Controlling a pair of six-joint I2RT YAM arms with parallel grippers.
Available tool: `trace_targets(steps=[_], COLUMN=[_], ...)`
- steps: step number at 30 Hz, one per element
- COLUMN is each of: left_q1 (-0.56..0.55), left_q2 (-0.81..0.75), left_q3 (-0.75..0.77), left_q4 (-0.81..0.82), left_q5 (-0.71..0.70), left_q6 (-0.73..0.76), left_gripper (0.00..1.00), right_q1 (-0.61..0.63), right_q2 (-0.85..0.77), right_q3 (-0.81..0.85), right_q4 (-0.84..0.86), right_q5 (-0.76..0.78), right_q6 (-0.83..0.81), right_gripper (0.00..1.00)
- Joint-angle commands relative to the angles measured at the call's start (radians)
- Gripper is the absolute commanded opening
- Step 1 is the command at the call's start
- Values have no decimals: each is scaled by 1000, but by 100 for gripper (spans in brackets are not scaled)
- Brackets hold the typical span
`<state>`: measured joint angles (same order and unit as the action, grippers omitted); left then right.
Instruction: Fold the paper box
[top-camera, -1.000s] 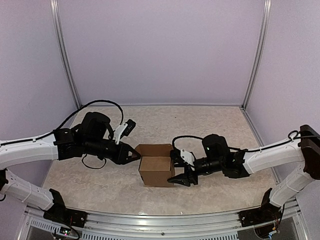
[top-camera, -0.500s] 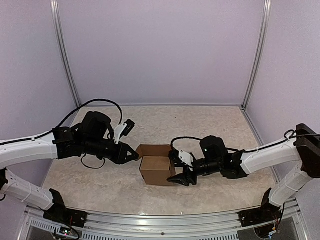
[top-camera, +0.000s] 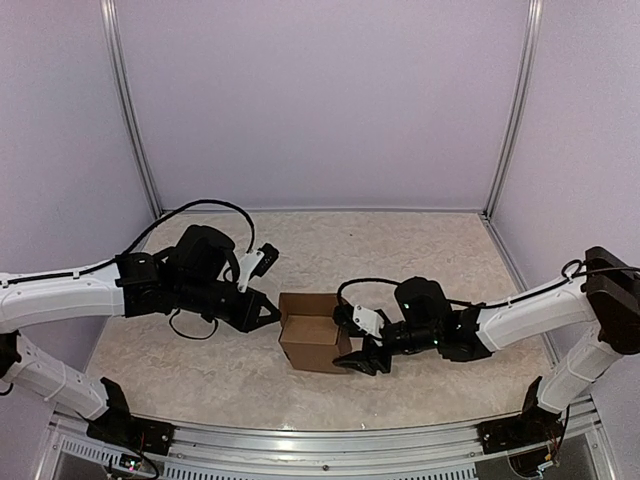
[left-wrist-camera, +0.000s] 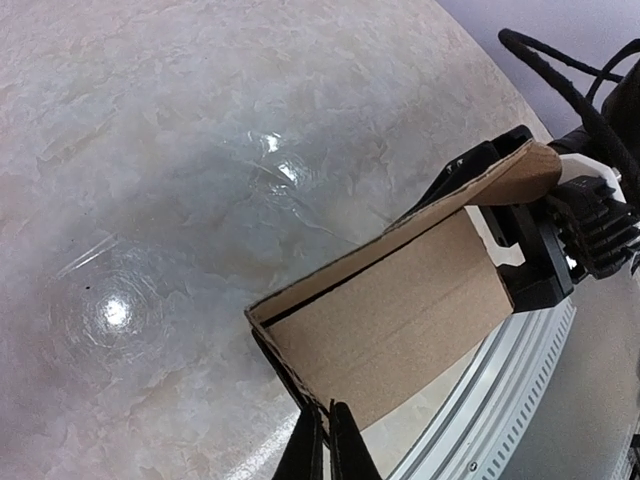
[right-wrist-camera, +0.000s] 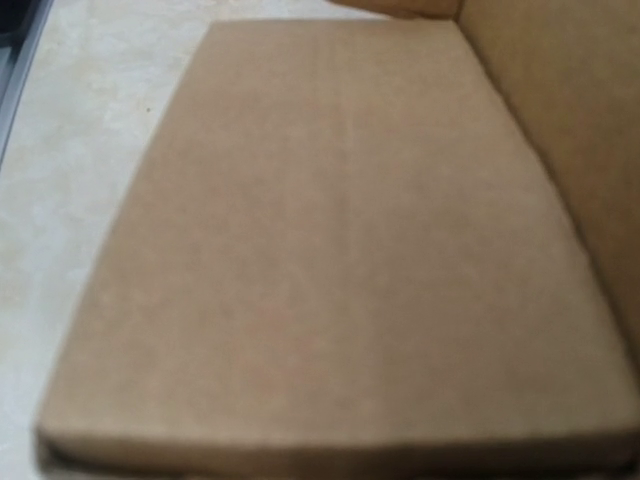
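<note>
Where pale lilac walls (top-camera: 320, 100) fill the upper half of the overhead view, two aluminium posts (top-camera: 128, 110) mark their corners, and the marbled beige table (top-camera: 400, 250) spreads below them down to a ribbed metal rail (top-camera: 320, 440) along the bottom edge. The white-and-black left arm (top-camera: 70, 300) reaches in from the lower left and the right arm (top-camera: 530, 315) from the lower right. They meet at the brown cardboard paper box (top-camera: 312, 345), which stands on the table just below the frame's centre with its top open. The left gripper (top-camera: 274, 312) sits at the box's upper left edge. In its wrist view the two dark fingers (left-wrist-camera: 347, 452), cut off at the bottom of the frame, are pressed together on the thin edge of the cardboard wall. The right gripper (top-camera: 350, 341) has its fingers spread at the box's right side; whether they touch it is hard to make out. Its wrist view is filled with blurred cardboard, with a strip of table at the left. A black cable (top-camera: 200, 205) arcs above the left arm. In the left wrist view a rounded flap (left-wrist-camera: 525, 172) rises at the upper right, partly hiding the right gripper behind it.
</note>
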<state>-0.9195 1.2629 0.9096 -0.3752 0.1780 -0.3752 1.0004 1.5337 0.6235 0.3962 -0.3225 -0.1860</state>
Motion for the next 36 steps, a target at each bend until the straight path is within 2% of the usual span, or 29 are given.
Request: trace_targets(steps=[1, 10, 36], left_q1=[-15, -17, -22], left_q2=[27, 57, 85], left_q3=[28, 53, 80], left_q4=[-18, -65, -94], left_q5=[-42, -133, -150], left_q6=[6, 2, -2], left_gripper=[3, 9, 8], right_q1=[18, 32, 50], right_q2=[18, 30, 81], right_q3=[-12, -12, -11], right_q4=[48, 54, 90], right_q5=[27, 37, 105], right_q6=[5, 7, 23], right_gripper=[31, 30, 25])
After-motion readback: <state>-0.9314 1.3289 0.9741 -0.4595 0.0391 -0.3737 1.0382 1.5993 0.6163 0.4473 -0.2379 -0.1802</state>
